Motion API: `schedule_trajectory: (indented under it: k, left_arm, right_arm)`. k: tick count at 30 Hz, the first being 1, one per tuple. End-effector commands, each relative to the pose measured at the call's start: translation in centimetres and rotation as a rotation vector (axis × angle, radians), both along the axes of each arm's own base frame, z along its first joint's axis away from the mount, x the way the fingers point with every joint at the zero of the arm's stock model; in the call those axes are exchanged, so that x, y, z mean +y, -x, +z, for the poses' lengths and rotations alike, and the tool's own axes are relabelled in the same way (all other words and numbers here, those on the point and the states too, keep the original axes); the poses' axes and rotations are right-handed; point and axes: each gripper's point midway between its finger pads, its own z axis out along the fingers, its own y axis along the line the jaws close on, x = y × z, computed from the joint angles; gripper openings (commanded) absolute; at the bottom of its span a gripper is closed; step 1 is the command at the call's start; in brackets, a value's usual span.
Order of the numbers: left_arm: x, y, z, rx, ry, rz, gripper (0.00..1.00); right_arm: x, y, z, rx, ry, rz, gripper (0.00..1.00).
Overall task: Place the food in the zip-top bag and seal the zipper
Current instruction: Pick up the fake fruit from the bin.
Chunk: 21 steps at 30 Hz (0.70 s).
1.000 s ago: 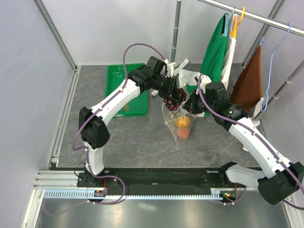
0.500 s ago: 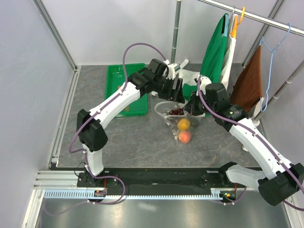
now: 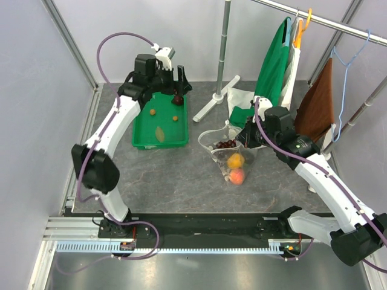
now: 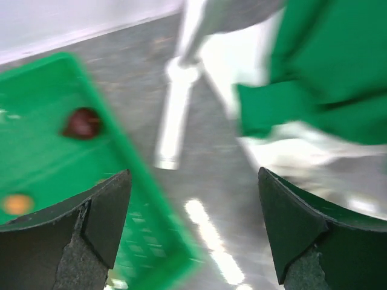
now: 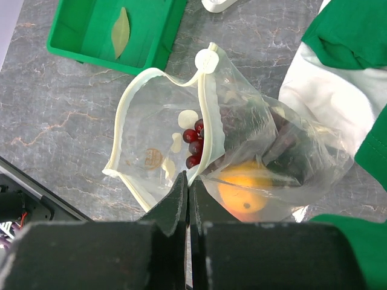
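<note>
1. Plum (image 3: 178, 99) is the one fruit outside the zip-top bag (image 5: 290, 151). It sits at the far right corner of the green tray (image 3: 145, 96), just beside the tray's right wall, left of the bag and farther back.
2. The bag lies on the table right of the tray, its mouth gaping toward the far left. Inside it, from far to near, are the grape bunch (image 3: 225, 144), the orange (image 3: 236, 160) and the peach (image 3: 237, 176).
3. The left gripper (image 4: 193, 175) hangs above the far end of the tray with its jaws spread wide and nothing between them.
4. In the left wrist view the plum lies ahead of the fingers, off toward the finger that is over the tray. The pick therefore looks to need a small shift that way before a descent.
5. The right gripper (image 5: 188, 178) is pinched fully together on the bag's rim at the right side of the mouth. It grips the zipper (image 5: 204, 109) strip and props the opening up.
6. The left arm is clearly the nearer one to the plum, and the right is occupied with the bag.
7. Being round, the plum offers no long axis to align with. The likelier trouble is the tray wall crowding one finger.
8. The zipper is unsealed along its whole length.
</note>
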Motion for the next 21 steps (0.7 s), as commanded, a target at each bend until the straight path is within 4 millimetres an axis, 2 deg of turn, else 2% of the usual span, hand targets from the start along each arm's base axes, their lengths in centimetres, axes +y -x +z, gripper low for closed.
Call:
schedule_trajectory:
  k: [1, 2, 3, 4, 5, 8, 9, 11, 12, 13, 14, 16, 17, 19, 21]
  left_arm:
    - [1.6, -4.6, -6.3, -0.112, -0.253, -0.165, 0.93]
    - [2.7, -5.7, -7.1, -0.172, -0.322, -0.193, 0.94]
    - [2.5, -6.0, -7.7, -0.205, -0.325, -0.254, 0.96]
    - [2.7, -7.1, -9.3, -0.208, -0.344, -0.284, 0.96]
    - [3.6, -8.1, -9.8, -0.252, -0.396, -0.313, 0.95]
    - [4.1, -9.6, -11.6, -0.351, -0.487, -0.444, 0.93]
    - [3.7, -9.2, -11.9, -0.392, -0.474, -0.518, 0.94]
    - [4.2, -9.7, -13.1, -0.476, -0.533, -0.610, 0.94]
    - [4.4, -10.2, -12.8, -0.505, -0.553, -0.623, 0.95]
    - [4.8, -10.6, -13.2, -0.516, -0.574, -0.638, 0.95]
    - [5.2, -10.6, -15.0, -0.508, -0.605, -0.693, 0.95]
    - [5.3, -11.5, -15.0, -0.538, -0.641, -0.721, 0.94]
    - [5.5, -11.3, -16.4, -0.533, -0.649, -0.766, 0.94]
    - [5.3, -11.5, -16.3, -0.562, -0.646, -0.794, 0.94]
    - [5.1, -11.4, -17.3, -0.578, -0.630, -0.834, 0.95]
  right_arm:
    - [0.0, -0.4, 1.4, -0.057, -0.011, -0.001, 0.00]
    - [0.0, -0.3, 1.4, -0.054, -0.013, 0.001, 0.00]
    - [0.1, -0.4, 1.4, -0.052, -0.016, 0.000, 0.00]
    - [0.2, -0.4, 1.3, -0.047, -0.019, 0.001, 0.00]
    - [0.2, -0.5, 1.4, -0.045, -0.021, 0.000, 0.00]
    - [0.3, -0.6, 1.7, -0.048, -0.025, 0.000, 0.00]
    - [0.3, -0.6, 1.7, -0.045, -0.026, 0.001, 0.00]
    - [0.4, -0.7, 1.5, -0.042, -0.023, 0.003, 0.00]
    - [0.5, -0.7, 1.3, -0.033, -0.023, 0.004, 0.00]
    - [0.5, -0.7, 1.1, -0.027, -0.024, 0.001, 0.00]
    - [0.5, -0.7, 1.0, -0.024, -0.022, 0.001, 0.00]
    - [0.6, -0.7, 0.9, -0.017, -0.027, 0.003, 0.00]
    - [0.6, -0.8, 0.9, -0.016, -0.027, 0.002, 0.00]
    - [0.7, -0.8, 0.7, -0.013, -0.022, 0.005, 0.00]
    - [0.5, -0.8, 0.5, -0.014, -0.015, 0.000, 0.00]
